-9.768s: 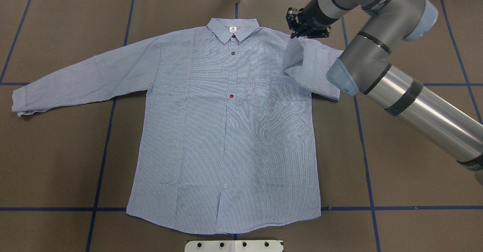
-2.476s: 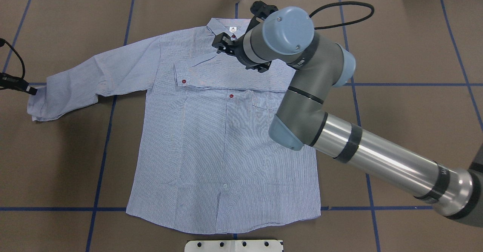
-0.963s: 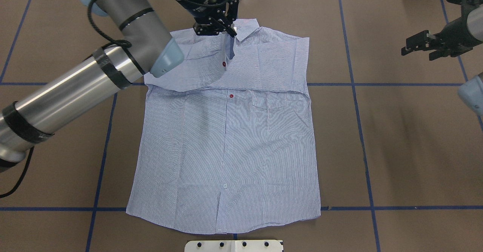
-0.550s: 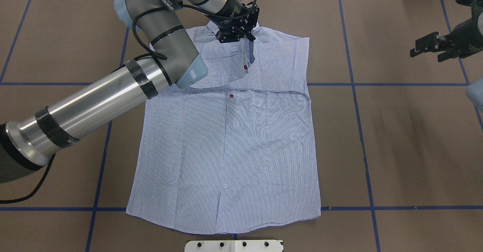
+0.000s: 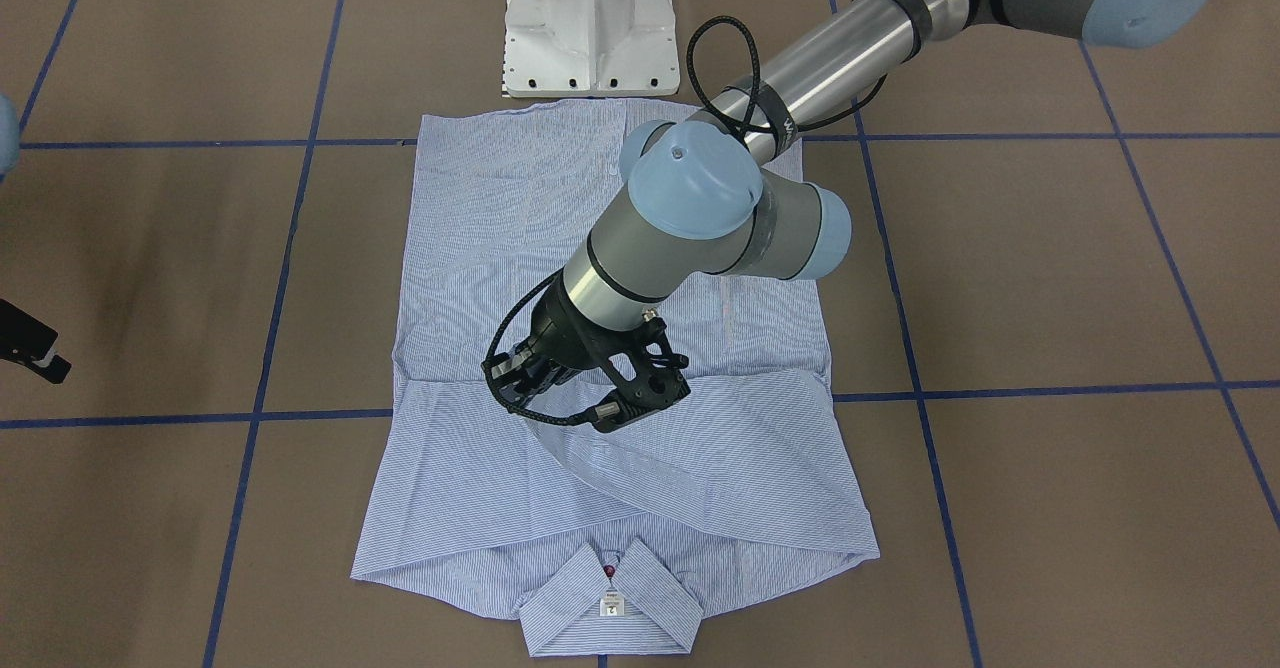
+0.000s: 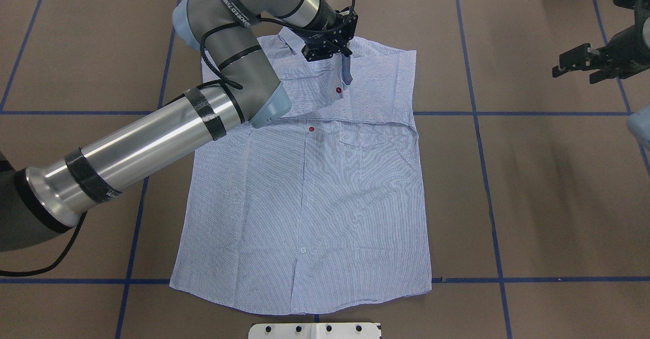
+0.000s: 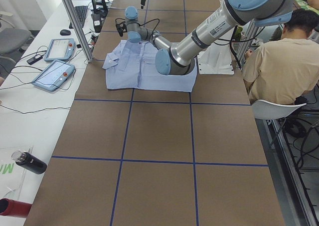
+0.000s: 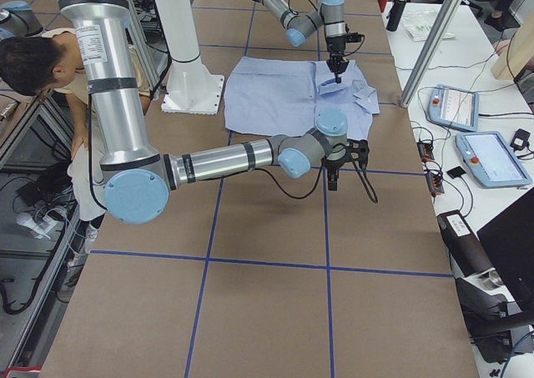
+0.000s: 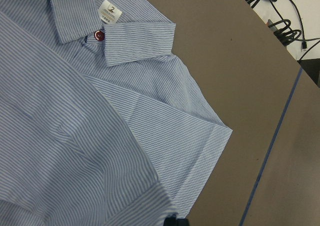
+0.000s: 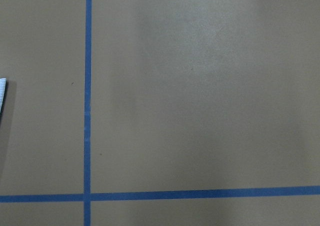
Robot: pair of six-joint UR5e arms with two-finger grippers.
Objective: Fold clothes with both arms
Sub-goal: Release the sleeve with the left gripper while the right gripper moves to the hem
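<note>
The blue-and-white striped shirt (image 6: 304,197) lies flat, front up, collar (image 5: 610,603) at the table's far side. Its right sleeve is folded across the chest (image 6: 378,82). My left gripper (image 6: 346,56) hovers over the upper chest, shut on the left sleeve's cuff (image 6: 347,72), which hangs below it while the sleeve drapes behind. The left wrist view shows the collar, the neck label (image 9: 109,11) and sleeve cloth close up. My right gripper (image 6: 576,65) hangs open and empty above bare table, well right of the shirt; its wrist view shows only a sliver of cloth (image 10: 2,94).
The white pedestal base (image 5: 588,23) stands at the shirt's hem side. Blue tape lines (image 6: 487,176) cross the brown table. A person (image 7: 279,71) sits beside the pedestal. Tablets (image 7: 54,75) and a bottle (image 7: 29,162) lie on the side bench.
The right arm laid the right sleeve across the chest and withdrew. My left gripper has since carried the left cuff rightward over the collar area; the right gripper moved off to the right and opened.
</note>
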